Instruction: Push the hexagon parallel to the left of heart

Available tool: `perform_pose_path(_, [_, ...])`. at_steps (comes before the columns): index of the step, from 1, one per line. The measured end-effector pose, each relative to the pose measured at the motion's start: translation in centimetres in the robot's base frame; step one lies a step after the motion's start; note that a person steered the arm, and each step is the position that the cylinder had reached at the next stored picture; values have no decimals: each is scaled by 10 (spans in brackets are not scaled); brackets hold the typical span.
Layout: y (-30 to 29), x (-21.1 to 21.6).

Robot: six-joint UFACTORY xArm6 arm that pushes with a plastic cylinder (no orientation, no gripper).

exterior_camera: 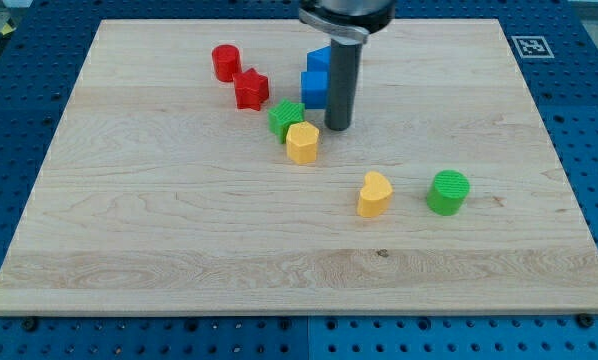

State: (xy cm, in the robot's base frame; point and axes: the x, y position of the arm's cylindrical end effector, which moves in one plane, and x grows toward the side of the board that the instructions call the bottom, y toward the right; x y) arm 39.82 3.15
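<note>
Nearest on the wooden board (pixel 179 250) sit the yellow heart (pixel 374 194) and, to its right, the green cylinder (pixel 447 192). Farther and left, the yellow hexagon (pixel 302 142) touches the green block (pixel 285 118) behind it. My tip (pixel 338 127), a bare rod grasping nothing, stands just right of the hexagon. Beyond: blue blocks (pixel 317 80), red star (pixel 250 89), red cylinder (pixel 225 62).

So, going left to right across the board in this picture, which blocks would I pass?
Red cylinder → red star → green block → yellow hexagon → blue blocks → yellow heart → green cylinder.
</note>
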Motion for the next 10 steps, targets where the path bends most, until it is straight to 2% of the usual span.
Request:
perform_pose_path(1, [-37, 0])
perform_pose_path(3, [-14, 0])
perform_pose_path(5, [-30, 6])
perform_pose_path(8, [-30, 58])
perform_pose_path(10, [-47, 65])
